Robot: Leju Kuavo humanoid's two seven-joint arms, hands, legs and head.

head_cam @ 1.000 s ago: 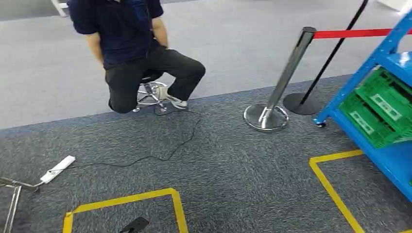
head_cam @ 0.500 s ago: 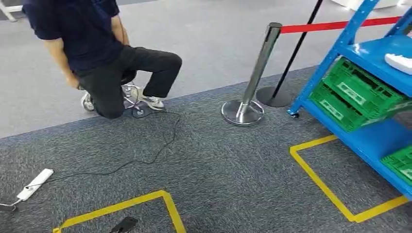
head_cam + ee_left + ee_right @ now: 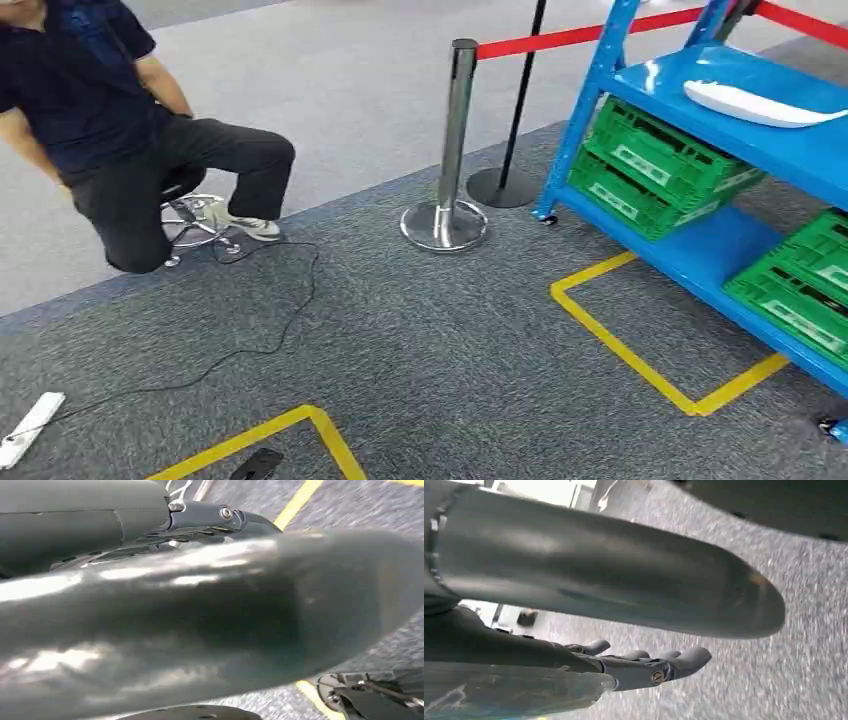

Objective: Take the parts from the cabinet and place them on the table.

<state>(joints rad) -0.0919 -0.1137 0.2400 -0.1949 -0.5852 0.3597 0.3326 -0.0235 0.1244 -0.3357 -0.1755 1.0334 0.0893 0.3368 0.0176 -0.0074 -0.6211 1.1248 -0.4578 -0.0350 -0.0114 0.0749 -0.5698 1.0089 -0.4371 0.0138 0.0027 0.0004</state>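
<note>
Grey carpet marked with yellow tape squares [image 3: 640, 360] fronts the blue steel cabinet [image 3: 700, 250], its white moulded part [image 3: 760, 103] unclaimed on the upper shelf; right robot hand [image 3: 644, 667] hangs empty, fingers extended, left unreadable.

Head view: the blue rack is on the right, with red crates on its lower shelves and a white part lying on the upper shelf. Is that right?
Not quite. The crates on the lower shelves are green, not red, as the head view shows. The rest holds: the blue rack is on the right, and a white part lies on its upper shelf.
</note>
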